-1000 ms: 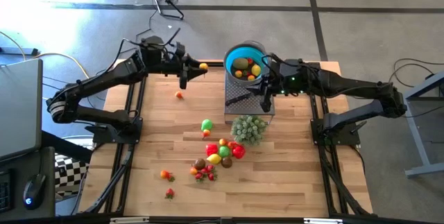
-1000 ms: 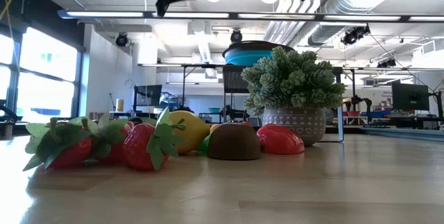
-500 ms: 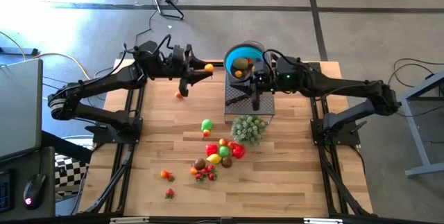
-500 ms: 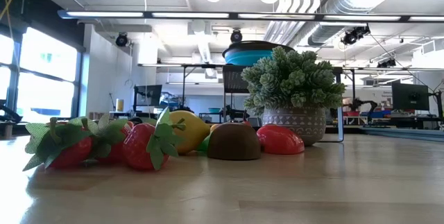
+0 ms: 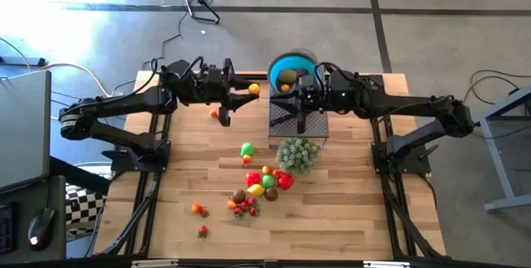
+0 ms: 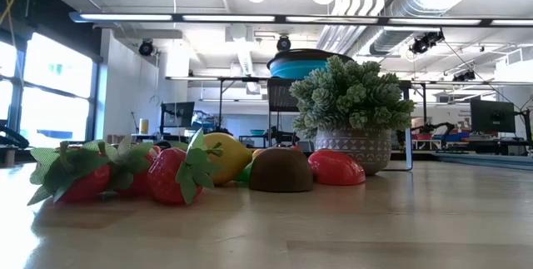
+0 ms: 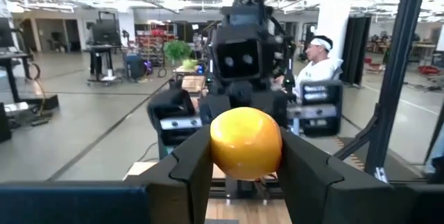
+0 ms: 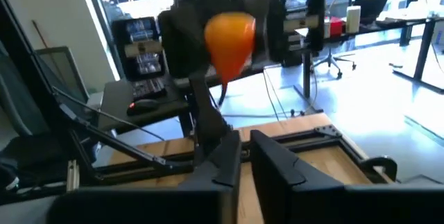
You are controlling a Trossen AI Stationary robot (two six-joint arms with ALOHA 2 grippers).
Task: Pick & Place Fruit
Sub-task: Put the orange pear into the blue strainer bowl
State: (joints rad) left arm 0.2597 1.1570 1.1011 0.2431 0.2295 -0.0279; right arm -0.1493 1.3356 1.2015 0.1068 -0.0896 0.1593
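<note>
Left hand [image 5: 246, 90] clamps an orange fruit [image 5: 254, 89] upper centre — right hand [image 5: 300, 117], empty, fingers nearly together, beside the blue bowl [image 5: 292, 70].

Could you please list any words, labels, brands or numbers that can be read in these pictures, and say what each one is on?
None can be read.
Blue bowl: no label shows.
Plant pot: a pattern only, no lettering.
Screens in the room behind the table: lit, too blurred to read.
Toy fruit on the table: no markings.
</note>
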